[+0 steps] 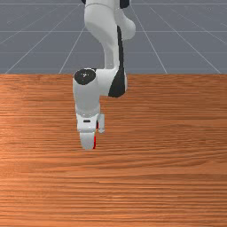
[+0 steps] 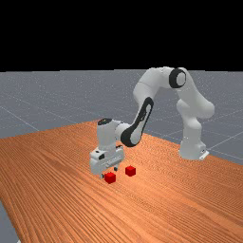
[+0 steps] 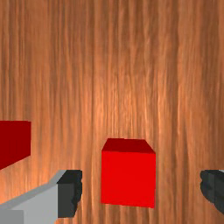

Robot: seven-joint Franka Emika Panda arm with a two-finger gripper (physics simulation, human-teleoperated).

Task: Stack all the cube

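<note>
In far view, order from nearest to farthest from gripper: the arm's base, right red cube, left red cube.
1. Left red cube, close to the gripper.
2. Right red cube, toward the far view's right.
3. Arm's base, at the far view's right.

- And here's the smooth, white-and-grey robot arm (image 2: 155, 81), all rounded, tube-like segments!
- Down at the foot, a pale, flared base (image 2: 191, 151) with a small light tab at its edge.
- Up top, what a contrast: a thick black ring (image 2: 173, 78) circles a pale round cap (image 2: 180, 77).
- Look at that long black strip (image 2: 146, 112) running along a white link, broadening into a dark, rounded joint cover (image 2: 129, 138).
- Now a round black cap (image 1: 85, 77), flecked with white marks.
- And the broad, pale two-finger gripper (image 2: 109, 172): short dark slot (image 1: 87, 120) on its housing, light-grey fingers (image 3: 39, 204), blocky charcoal tips (image 3: 70, 193)!
</note>
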